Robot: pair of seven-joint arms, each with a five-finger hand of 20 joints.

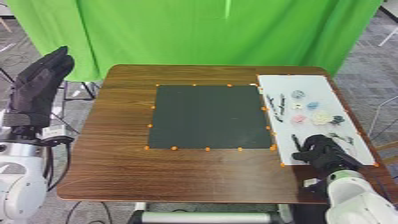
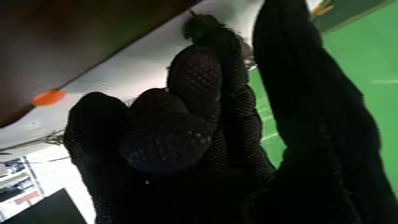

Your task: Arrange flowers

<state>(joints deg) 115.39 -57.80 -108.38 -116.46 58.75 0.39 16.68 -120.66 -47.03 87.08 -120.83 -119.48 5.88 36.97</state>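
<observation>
In the head view, my left hand point(image 1: 44, 82) is raised beyond the table's left edge, its fingers straight and together. My right hand point(image 1: 322, 151) is low over the near part of the white board point(image 1: 286, 82), nearly closed, with nothing visibly held. Past it on the board lie a pink flower point(image 1: 298, 118), a cream flower point(image 1: 322, 118), a dark flower point(image 1: 338, 119), a blue flower point(image 1: 313, 105), a grey one point(image 1: 298, 94) and dark stems point(image 1: 281, 106). In the right wrist view, my right hand point(image 2: 169, 145) has its thumb across the palm; a dark green piece point(image 2: 202, 25) shows beyond its fingertips.
A dark square mat point(image 1: 209, 117) edged with orange markers lies mid-table, left of the white board. More thin sprigs point(image 1: 342, 138) lie beside my right hand. Bare brown wood point(image 1: 115, 165) is at the left. A green curtain point(image 1: 213, 35) hangs behind.
</observation>
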